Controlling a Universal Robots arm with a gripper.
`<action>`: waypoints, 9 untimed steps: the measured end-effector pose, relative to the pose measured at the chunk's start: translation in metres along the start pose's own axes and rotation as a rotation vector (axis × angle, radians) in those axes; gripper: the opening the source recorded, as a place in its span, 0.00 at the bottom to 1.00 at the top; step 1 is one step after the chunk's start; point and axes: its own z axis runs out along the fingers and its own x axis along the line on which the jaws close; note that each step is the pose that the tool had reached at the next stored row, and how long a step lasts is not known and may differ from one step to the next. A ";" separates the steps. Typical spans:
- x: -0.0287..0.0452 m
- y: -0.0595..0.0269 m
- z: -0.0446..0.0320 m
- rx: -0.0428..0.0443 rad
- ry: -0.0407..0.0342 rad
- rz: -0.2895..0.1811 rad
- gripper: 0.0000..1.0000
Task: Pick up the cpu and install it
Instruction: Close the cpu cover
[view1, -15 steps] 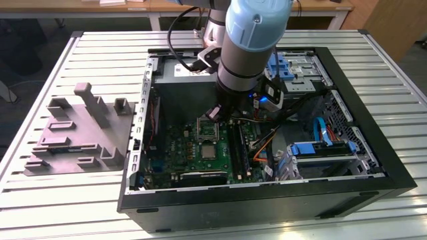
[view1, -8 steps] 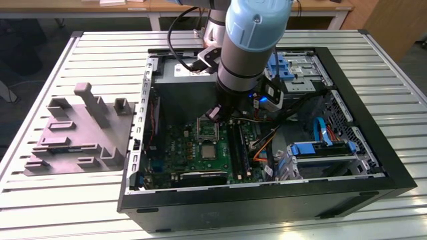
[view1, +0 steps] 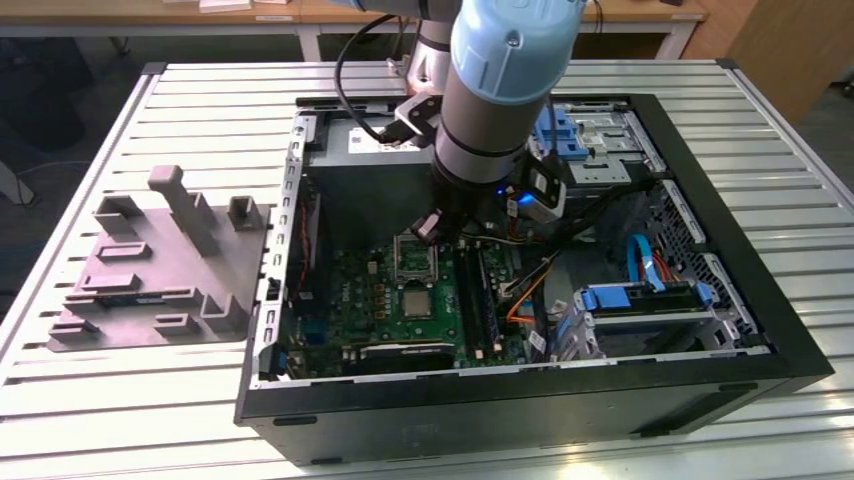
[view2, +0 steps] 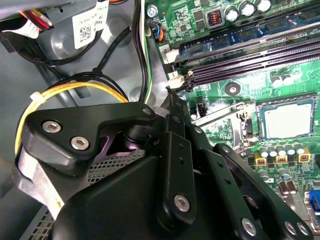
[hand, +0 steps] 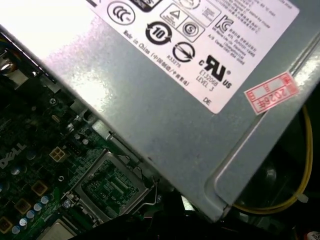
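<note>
Gripper (view1: 434, 232) work stood inside an open computer case (view1: 747, 300) lying on a slatted metal table (view1: 134, 420). In the exterior view the arm (view1: 501, 90) came down into the case, and the gripper hung low over the green motherboard (view1: 387, 310), close to the grey power-supply box (view1: 360, 185). It was closed, and nothing could be seen held in it.

The cpu (view1: 418, 303) lay flat on the motherboard with its pale metal top upward. On the exterior view's clock face it sat in the socket, just at six o'clock of the open metal frame, apart from the gripper, which was at about one o'clock of that socket. In the second wrist view the cpu (view2: 287, 120) showed beyond the gripper's black links, at about five o'clock of the long memory slots (view2: 250, 60). In the first wrist view the socket's open metal frame showed, just beside the power-supply box (hand: 165, 115).

A grey plastic tray (view1: 147, 290) with upright blocks stood on the table at nine o'clock of the case.
</note>
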 end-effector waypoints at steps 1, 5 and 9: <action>0.0002 0.0000 0.0004 -0.0004 0.0009 -0.004 0.11; 0.0003 0.0000 0.0013 -0.0031 0.0061 -0.029 0.11; 0.0004 0.0002 0.0015 -0.0034 0.0096 -0.043 0.11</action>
